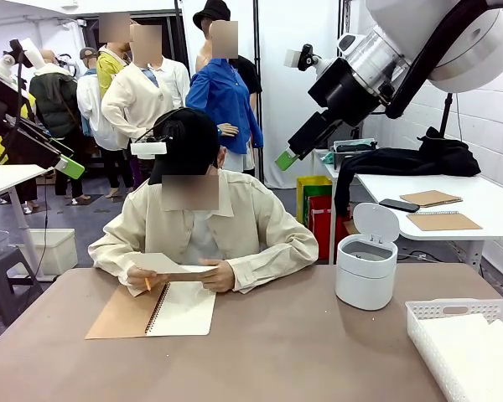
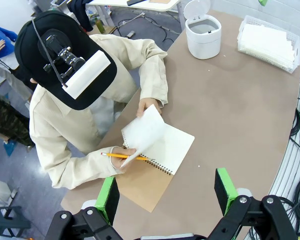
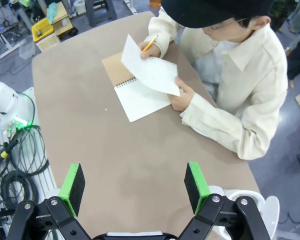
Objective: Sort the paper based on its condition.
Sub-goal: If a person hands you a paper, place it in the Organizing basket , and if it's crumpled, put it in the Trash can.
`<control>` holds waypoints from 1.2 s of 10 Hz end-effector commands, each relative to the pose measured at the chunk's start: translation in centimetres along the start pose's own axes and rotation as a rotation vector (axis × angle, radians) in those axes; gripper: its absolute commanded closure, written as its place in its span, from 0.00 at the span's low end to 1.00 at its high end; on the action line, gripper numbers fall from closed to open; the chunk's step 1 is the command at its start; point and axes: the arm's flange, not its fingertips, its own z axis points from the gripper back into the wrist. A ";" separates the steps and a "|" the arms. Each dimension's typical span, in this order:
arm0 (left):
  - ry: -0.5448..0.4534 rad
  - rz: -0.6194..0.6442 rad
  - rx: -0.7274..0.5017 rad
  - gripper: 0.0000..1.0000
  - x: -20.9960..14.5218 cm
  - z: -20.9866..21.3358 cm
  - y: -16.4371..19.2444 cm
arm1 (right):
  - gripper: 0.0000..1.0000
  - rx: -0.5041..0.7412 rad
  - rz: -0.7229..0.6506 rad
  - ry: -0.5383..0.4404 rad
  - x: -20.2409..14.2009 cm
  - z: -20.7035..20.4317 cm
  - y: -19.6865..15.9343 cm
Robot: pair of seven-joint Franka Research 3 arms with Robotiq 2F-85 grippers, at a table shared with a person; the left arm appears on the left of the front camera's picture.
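The left gripper [image 2: 166,195] hangs high above the table [image 1: 302,352] with its two green pads spread wide, nothing between them and nothing touching them; in its wrist view the bare brown tabletop and the near corner of the notebook [image 2: 167,150] show in the gap. The right gripper [image 3: 135,182] is likewise spread wide and empty, raised well clear of the table, with bare tabletop between its pads. In the front view it sits at about 3 o'clock from the person's head, angled downward, and the left one sits at about 9 o'clock, near the picture's edge. The paper [image 2: 142,132], a single white sheet, is lifted off the open notebook and tilted, held by the person at two sides: the hand with the pencil [image 2: 121,153] grips its lower edge and the other hand [image 2: 149,106] its upper edge. The yellow pencil [image 2: 115,155] lies across the fingers of the first hand. Seen from the front, the notebook lies open on the table at about 9 o'clock from the table's middle, its brown cover folded out flat. A white lidded bin [image 1: 366,268], lid up, stands at about 2 o'clock, and a white slotted basket [image 1: 421,322] sits at about 4 o'clock with flat white sheets in it.
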 end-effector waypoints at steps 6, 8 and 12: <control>-0.003 0.001 -0.002 0.00 0.0 0.1 0.1 | 0.00 0.004 -0.003 0.003 -0.1 0.0 -0.1; -0.003 0.001 -0.002 0.00 0.0 0.1 0.1 | 0.00 0.004 -0.003 0.003 -0.1 0.0 -0.1; -0.003 0.001 -0.002 0.00 0.0 0.1 0.1 | 0.00 0.004 -0.003 0.003 -0.1 0.0 -0.1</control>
